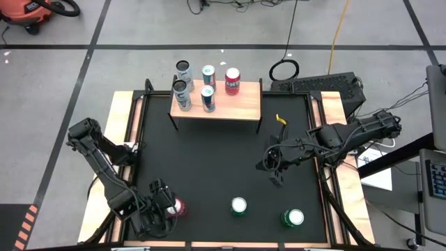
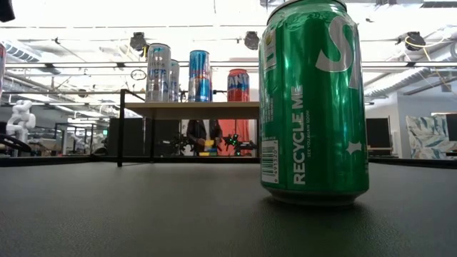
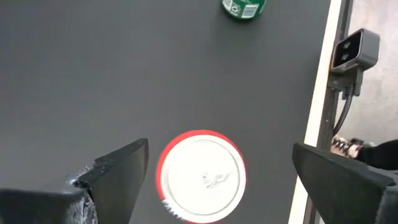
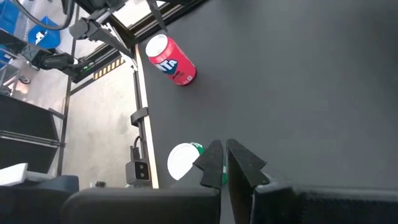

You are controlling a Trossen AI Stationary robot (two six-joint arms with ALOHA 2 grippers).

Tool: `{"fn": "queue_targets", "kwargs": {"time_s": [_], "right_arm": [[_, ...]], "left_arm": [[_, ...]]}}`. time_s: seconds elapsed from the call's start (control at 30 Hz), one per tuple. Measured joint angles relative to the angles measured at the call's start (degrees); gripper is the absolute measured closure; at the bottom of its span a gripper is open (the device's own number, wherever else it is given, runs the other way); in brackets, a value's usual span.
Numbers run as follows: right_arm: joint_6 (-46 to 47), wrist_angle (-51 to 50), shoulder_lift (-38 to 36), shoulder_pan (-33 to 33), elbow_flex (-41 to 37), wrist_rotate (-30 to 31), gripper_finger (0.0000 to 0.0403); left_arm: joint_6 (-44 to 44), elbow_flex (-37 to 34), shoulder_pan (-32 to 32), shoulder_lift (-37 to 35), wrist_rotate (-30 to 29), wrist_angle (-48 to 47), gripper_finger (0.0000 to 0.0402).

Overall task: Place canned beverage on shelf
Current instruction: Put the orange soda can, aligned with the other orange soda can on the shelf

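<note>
A red can (image 3: pixel 202 176) stands upright on its base on the black mat (image 1: pixel 209 160), near the table's front left. My left gripper (image 3: pixel 221 149) hangs open above it, one finger on either side and clear of the can's top; the high view shows this gripper (image 1: pixel 166 207) right beside the can (image 1: pixel 178 207). Two green cans (image 1: pixel 239 206) (image 1: pixel 293 217) stand along the near edge. The shelf (image 1: pixel 223 108), a light-wood board on black legs, stands at the far middle and carries several cans. My right gripper (image 1: pixel 276 176) hovers shut over the mat's right half with nothing in it.
The low view has one green can (image 2: pixel 314 100) close in front and the shelf (image 2: pixel 193 108) with its cans behind. The shelf board's front-right corner is bare wood. A small camera (image 3: pixel 351 53) sits on the table's rim near the left gripper. A yellow piece (image 1: pixel 281 120) lies right of the shelf.
</note>
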Motion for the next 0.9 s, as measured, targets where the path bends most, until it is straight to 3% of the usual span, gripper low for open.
{"fn": "queue_targets", "kwargs": {"time_s": [0.9], "right_arm": [[-1.68,0.04,0.0,0.0,0.0,0.04,0.0403]], "left_arm": [[-2.34,-9.77,-0.27,-0.01,0.64,9.78,0.0002]]}}
